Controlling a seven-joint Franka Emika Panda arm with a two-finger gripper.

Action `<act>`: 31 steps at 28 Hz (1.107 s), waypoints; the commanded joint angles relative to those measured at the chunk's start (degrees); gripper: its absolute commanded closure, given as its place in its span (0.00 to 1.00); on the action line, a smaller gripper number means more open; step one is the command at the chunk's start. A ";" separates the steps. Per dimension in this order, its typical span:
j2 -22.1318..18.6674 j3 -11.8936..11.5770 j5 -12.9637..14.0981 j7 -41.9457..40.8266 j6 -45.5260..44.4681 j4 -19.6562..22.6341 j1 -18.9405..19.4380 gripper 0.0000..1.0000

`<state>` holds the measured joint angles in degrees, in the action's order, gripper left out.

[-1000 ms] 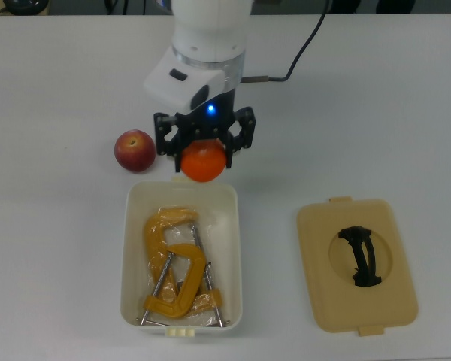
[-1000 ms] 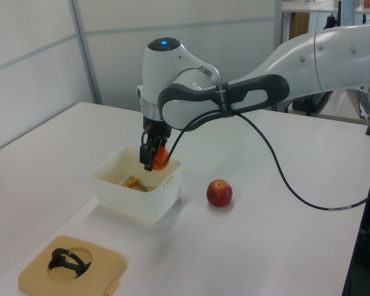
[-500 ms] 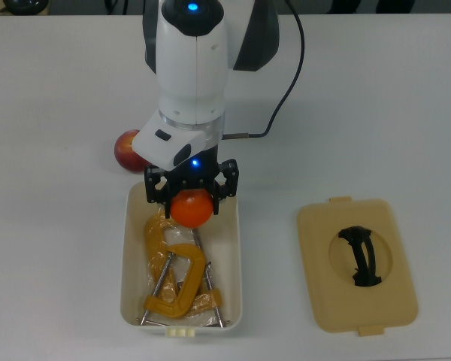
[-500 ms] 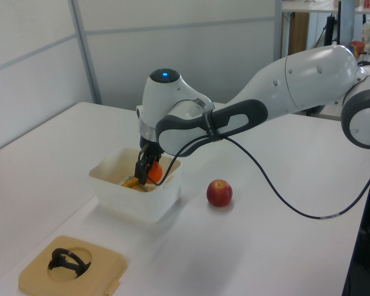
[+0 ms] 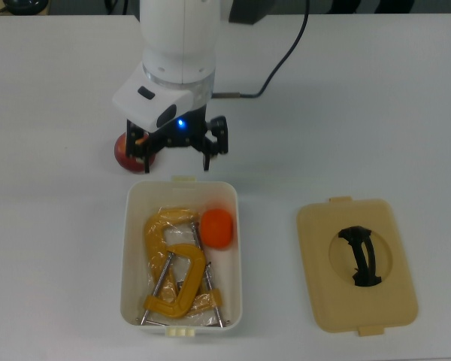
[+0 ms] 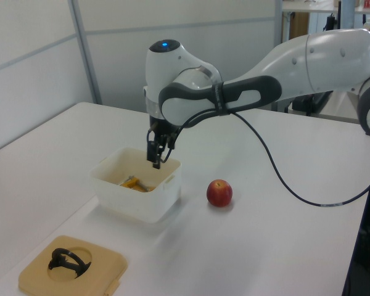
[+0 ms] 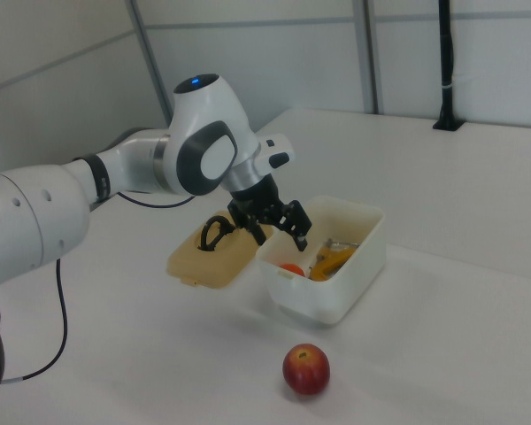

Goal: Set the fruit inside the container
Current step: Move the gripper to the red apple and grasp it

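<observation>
Orange fruit [image 5: 217,228] now lies inside the container [image 5: 131,248], in the end nearest the arm, touching or just beside the yellow clamps [image 5: 173,267] that fill the rest of the tub. Half a sec ago it was clamped in the gripper [image 5: 176,153] just above that same end; now released and at rest. So 1 of 2 fruits is in.

Gripper has pulled back out of the tub and sits above the worktop [image 5: 361,113] just past the container's short end, toward the top view's top edge. Jaws apart, nothing between them; the right view confirms empty fingers above the rim. Blue LED on the wrist is lit.

Red fruit [image 5: 123,154] not yet moved: on the worktop just outside the container's corner, toward the top view's upper left. In the top view it is partly hidden under the gripper's left-hand finger; the left view and right view show it whole and clear of the tub wall. We cannot tell from these views whether the finger touches it, prob. not, since the gripper looks higher up.

Our read: red fruit is the next target, and the gripper is still off to one side of it w/ jaws wide.

Beige lid [image 5: 357,263] w/ black handle lies flat, well apart, toward the top view's right edge.
</observation>
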<state>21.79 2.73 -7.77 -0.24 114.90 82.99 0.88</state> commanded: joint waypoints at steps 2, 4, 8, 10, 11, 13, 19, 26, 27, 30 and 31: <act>-1.66 -0.44 -0.14 -5.29 -10.30 1.38 0.09 0.00; -1.83 -0.44 -0.41 -6.70 -12.41 1.73 -0.43 0.00; -1.92 -0.44 -0.58 -8.55 -14.79 3.23 -1.49 0.00; -1.66 -0.36 -1.02 -8.64 -14.53 4.89 -2.19 0.00; -1.48 -0.44 -1.20 -8.64 -14.44 5.42 -2.37 0.00; -1.31 -0.36 -1.90 -8.73 -14.44 6.21 -2.46 0.00; -0.96 -0.35 -5.24 -8.99 -14.17 9.46 -3.60 0.00; 0.10 -0.27 -6.82 -11.63 -14.09 11.40 -4.48 0.00; 0.27 -0.27 -7.26 -11.63 -14.09 11.40 -4.48 0.00; 1.15 -0.27 -7.88 -11.63 -13.91 11.40 -4.48 0.00; 1.59 -0.27 -8.05 -11.63 -13.82 11.40 -4.48 0.00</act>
<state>22.67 2.51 -14.47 -10.58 100.74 93.67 -3.65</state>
